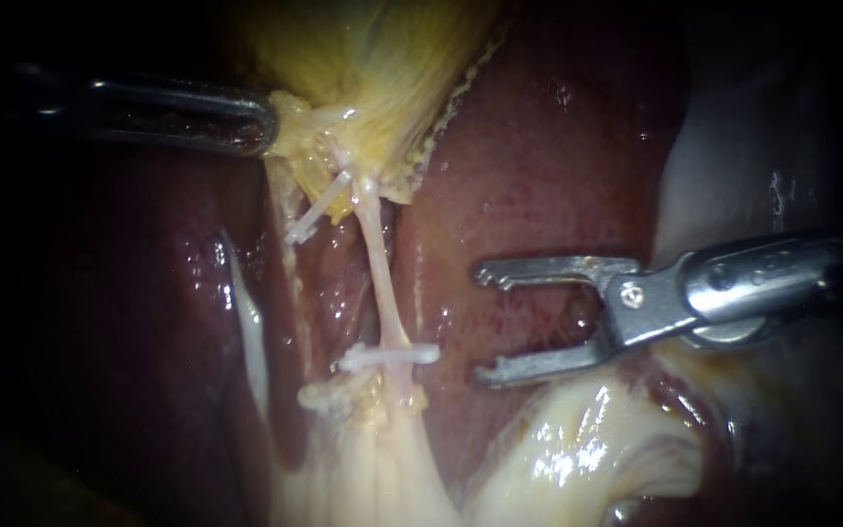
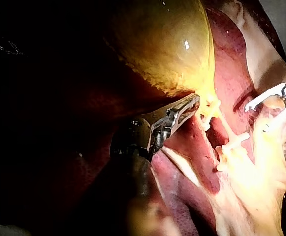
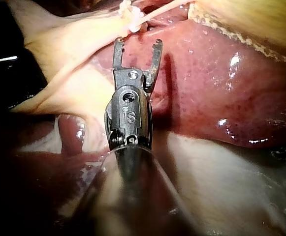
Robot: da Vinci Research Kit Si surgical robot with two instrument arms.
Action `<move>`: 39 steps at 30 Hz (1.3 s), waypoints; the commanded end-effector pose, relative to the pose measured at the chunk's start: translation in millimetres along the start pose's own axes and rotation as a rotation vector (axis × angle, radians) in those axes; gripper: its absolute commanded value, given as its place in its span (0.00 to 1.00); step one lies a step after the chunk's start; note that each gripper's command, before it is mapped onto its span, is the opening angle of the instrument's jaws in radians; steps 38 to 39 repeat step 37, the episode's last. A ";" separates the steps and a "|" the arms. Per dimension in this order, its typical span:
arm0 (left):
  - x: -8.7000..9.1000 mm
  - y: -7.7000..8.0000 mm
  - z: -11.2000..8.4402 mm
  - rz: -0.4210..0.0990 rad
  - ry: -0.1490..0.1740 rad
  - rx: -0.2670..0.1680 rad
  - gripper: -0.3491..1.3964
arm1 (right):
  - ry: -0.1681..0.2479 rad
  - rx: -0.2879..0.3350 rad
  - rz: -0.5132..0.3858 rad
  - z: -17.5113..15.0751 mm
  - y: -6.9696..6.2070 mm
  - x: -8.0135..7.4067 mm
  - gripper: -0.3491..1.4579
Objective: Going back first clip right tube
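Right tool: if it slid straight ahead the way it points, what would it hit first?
Probably the white clip on the thin tube, just ahead of the right tool, whose jaws are open; depth is unclear.

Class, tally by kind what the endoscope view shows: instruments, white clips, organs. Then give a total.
Instruments: 2 (left instrument, right instrument)
White clips plainly seen: 2 (upper clip, lower clip)
Organs: 2 (liver, gallbladder)
Total: 6
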 end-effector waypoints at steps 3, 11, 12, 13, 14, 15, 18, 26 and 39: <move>0.0 0.0 0.0 0.000 0.000 0.000 0.00 | -0.002 -0.013 -0.006 -0.8 0.3 0.3 0.47; 0.1 0.0 0.4 0.000 0.001 0.003 0.00 | -0.002 -0.016 -0.015 -1.9 0.7 0.8 0.47; 0.2 0.0 0.6 0.000 0.003 0.008 0.00 | -0.002 -0.016 -0.015 -2.0 0.7 0.7 0.47; 0.2 -0.1 0.8 0.001 0.003 0.009 0.00 | -0.002 -0.016 -0.015 -2.0 0.7 0.7 0.47; 0.4 -0.1 1.3 0.002 0.004 0.012 0.00 | -0.002 -0.015 -0.015 -2.1 0.7 0.7 0.47; 0.5 -0.1 1.7 0.002 0.005 0.016 0.00 | -0.002 -0.015 -0.015 -2.1 0.7 0.8 0.47; 1.3 0.0 3.2 0.007 0.014 0.025 0.00 | -0.005 -0.015 -0.015 -2.2 0.7 0.8 0.47; 2.7 0.4 5.7 0.005 0.034 0.038 0.00 | -0.005 -0.014 -0.021 -2.4 0.7 0.8 0.47; 2.7 0.4 5.7 0.005 0.034 0.039 0.00 | -0.004 -0.009 -0.020 -2.4 0.8 0.8 0.47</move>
